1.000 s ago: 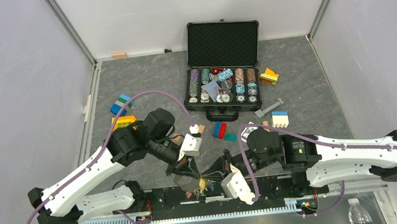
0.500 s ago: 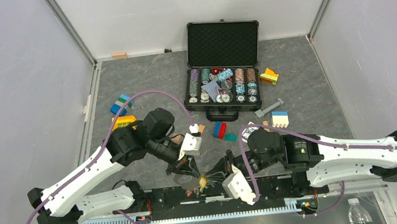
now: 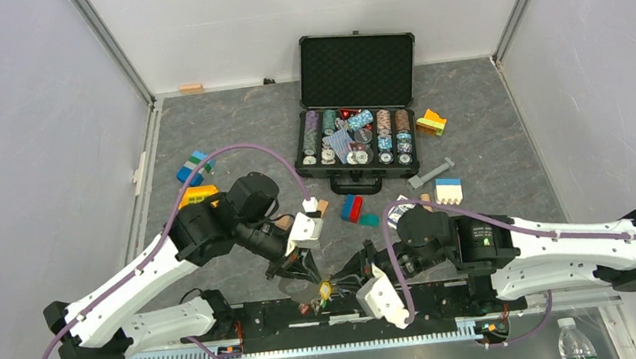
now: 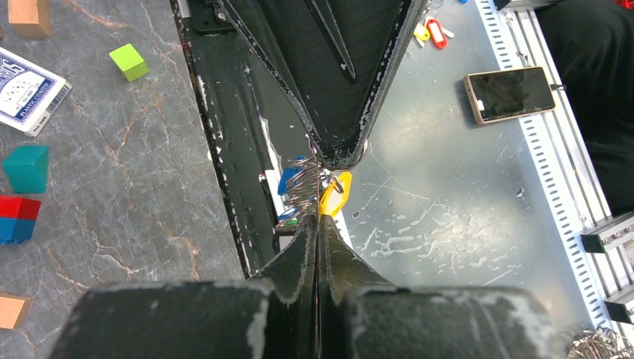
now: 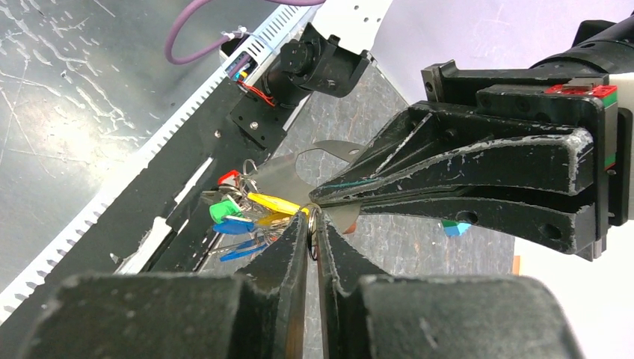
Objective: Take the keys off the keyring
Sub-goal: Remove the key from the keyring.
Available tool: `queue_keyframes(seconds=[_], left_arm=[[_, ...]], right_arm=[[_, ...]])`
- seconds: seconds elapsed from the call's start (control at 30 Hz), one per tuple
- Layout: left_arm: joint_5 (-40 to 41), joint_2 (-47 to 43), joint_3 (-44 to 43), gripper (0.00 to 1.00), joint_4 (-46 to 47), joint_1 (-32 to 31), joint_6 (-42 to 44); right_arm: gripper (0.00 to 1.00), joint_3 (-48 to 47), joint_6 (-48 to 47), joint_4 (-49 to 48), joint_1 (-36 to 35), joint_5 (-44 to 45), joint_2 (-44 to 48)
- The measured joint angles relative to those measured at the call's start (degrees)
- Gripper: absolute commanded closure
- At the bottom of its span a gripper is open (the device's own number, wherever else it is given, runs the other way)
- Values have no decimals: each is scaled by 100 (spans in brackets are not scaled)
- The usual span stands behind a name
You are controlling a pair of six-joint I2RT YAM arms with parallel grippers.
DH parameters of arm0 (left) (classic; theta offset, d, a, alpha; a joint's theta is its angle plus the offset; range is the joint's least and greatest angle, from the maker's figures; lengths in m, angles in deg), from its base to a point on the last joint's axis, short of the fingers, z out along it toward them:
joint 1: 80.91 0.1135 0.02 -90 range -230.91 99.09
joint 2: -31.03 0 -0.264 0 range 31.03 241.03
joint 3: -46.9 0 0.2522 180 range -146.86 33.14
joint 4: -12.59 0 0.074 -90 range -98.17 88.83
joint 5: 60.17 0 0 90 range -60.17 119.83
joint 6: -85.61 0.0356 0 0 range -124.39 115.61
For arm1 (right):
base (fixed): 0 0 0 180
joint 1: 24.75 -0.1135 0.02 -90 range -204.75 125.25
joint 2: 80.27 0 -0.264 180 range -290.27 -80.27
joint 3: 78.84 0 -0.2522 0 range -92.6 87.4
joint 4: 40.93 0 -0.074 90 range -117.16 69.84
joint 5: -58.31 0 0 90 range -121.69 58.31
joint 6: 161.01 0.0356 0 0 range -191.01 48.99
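The left fingers (image 4: 303, 247) and right fingers (image 5: 291, 254) are both pinching the keyring (image 5: 309, 218) above the worktop's (image 3: 229, 126) near edge, keys (image 5: 243, 217) dangling.

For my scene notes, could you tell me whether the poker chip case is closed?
No, the poker chip case has its lid raised, exposing the chips.

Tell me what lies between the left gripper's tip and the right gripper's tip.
Only the keyring with its bunched keys, bridging the left gripper and right gripper; the left wrist view shows it.
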Motion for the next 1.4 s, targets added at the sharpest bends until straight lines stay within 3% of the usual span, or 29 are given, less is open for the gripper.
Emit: queue_keyframes(seconds=[0.43, 0.6, 0.87, 1.4], left_arm=[[4, 0, 0, 98, 13, 0, 0], [2, 0, 0, 98, 13, 0, -2], [4, 0, 0, 98, 13, 0, -2], [9, 299, -13, 98, -33, 0, -20]], right_arm=[[83, 26, 0, -28, 0, 367, 260], [78, 44, 0, -22, 0, 363, 258], [59, 44, -24, -22, 0, 317, 251], [54, -949, -566, 1106, -55, 192, -542]])
